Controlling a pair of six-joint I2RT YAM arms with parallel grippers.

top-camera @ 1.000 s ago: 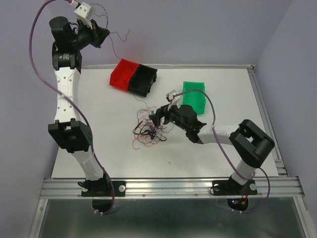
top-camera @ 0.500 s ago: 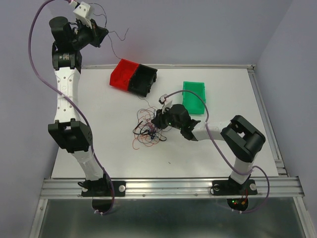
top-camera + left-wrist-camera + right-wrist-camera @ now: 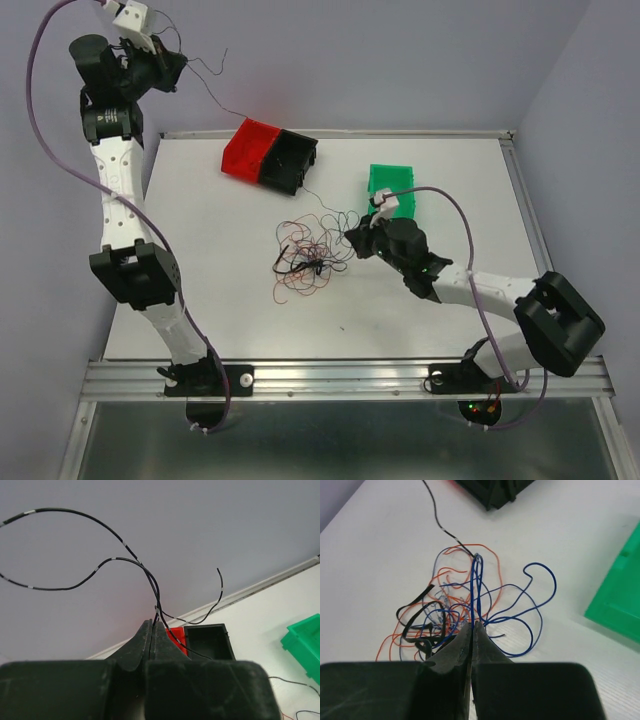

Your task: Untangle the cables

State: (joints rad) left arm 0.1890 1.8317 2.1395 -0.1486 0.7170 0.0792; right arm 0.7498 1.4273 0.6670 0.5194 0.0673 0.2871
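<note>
The cables (image 3: 305,260) lie in one loose knot of red, orange, black and blue loops near the middle of the worktop (image 3: 220,300). A doubled blue cable (image 3: 476,585) rises out of the knot straight into your right claw (image 3: 472,627), whose jaws are pressed together on it. That claw sits low, just beside the knot's right edge. A black cable (image 3: 122,544) with pale bands leaves the knot's far side and climbs away to your left claw (image 3: 153,625). This claw is raised high over the far left corner with its jaws pinching the strand, and the free ends curl above it. Beyond the knot, a red bin (image 3: 248,150) and a black bin (image 3: 293,160) stand touching each other. A green bin (image 3: 392,190) sits to the right, close behind your right claw.
</note>
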